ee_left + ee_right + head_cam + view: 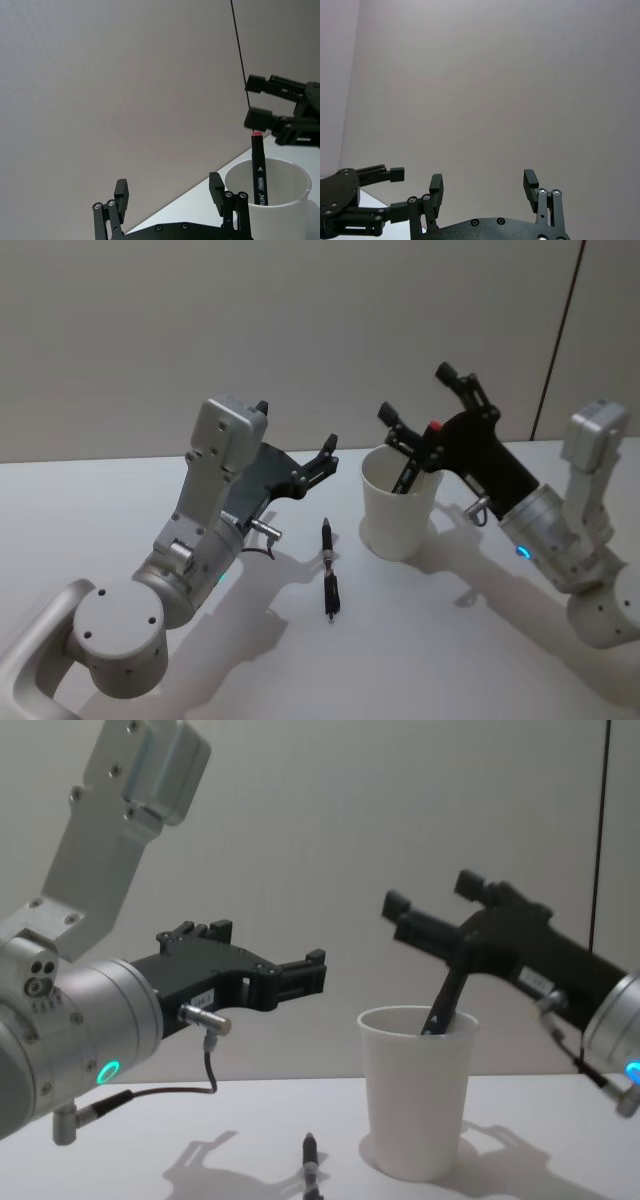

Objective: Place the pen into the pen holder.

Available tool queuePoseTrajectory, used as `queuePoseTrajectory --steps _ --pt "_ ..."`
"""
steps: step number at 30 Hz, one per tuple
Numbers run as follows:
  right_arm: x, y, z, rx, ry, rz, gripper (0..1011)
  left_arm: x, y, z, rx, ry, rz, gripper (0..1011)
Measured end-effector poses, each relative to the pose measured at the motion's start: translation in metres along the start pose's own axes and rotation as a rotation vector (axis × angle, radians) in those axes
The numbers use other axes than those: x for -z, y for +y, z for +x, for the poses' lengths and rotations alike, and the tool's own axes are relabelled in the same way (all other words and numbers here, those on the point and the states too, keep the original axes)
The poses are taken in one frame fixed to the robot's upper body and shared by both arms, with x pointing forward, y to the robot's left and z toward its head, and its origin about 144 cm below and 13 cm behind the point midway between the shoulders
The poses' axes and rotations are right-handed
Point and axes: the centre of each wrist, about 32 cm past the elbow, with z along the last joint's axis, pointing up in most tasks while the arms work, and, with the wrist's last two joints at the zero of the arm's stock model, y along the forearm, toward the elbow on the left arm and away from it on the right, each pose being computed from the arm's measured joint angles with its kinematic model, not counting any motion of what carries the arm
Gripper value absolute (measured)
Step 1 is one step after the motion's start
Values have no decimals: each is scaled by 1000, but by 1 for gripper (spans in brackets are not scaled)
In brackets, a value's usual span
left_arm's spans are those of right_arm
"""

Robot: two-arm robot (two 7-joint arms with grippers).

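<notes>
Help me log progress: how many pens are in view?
2. One red-capped marker stands in the pen holder; one black pen lies on the table to its left. More may hide inside.

Matt white paper pen holder, smooth matt white table.

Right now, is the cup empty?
No, a black marker with a red tip stands inside the cup.

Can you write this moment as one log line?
marker in cup | pen on table | left gripper open, raised | right gripper open above cup
</notes>
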Motion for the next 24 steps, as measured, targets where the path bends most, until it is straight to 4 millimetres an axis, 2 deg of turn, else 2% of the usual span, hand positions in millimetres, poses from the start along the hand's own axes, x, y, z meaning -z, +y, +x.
queuePoseTrajectory --steps 13,24 --pt "-21 -18 5 75 -5 22 1001 0 0 0 0 0 0 1001" --pt "-37 -42 6 193 -21 -7 1001 0 0 0 0 0 0 1001"
